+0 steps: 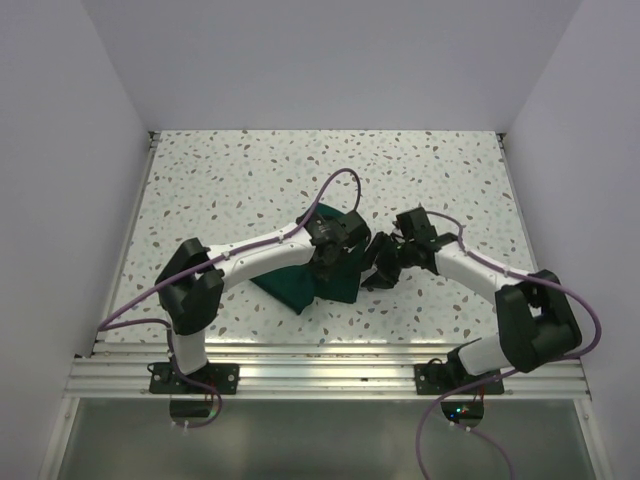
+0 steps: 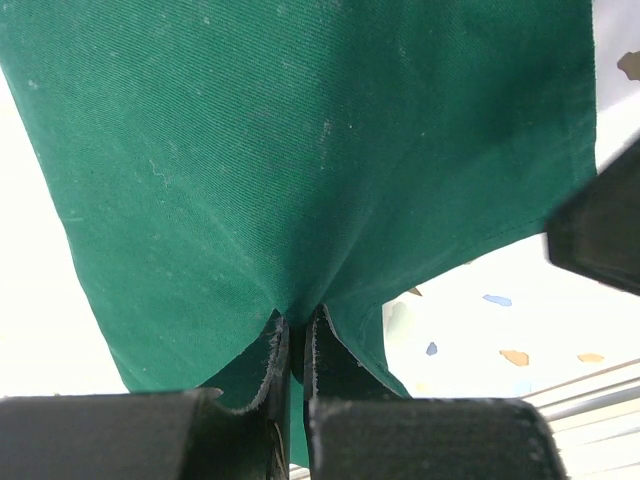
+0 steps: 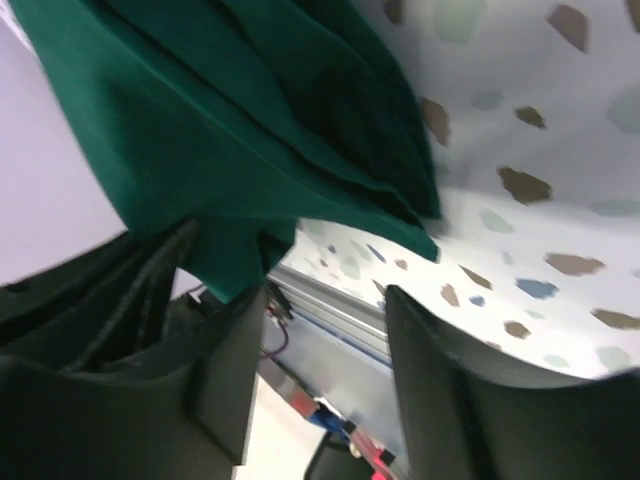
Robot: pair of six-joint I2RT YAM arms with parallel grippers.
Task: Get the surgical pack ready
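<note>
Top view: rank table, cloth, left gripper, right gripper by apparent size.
1. table
2. cloth, partly hidden
3. left gripper and right gripper: these look alike, so they are not ranked

Your right pincer (image 3: 325,296) stands spread apart. The folded green cloth (image 3: 230,130) hangs above it and to its left, a corner dipping onto one finger (image 3: 228,370); speckled table (image 3: 560,200) lies beyond its right.

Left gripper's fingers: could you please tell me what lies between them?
A fold of the green cloth, pinched by the left gripper; the left wrist view shows it.
</note>
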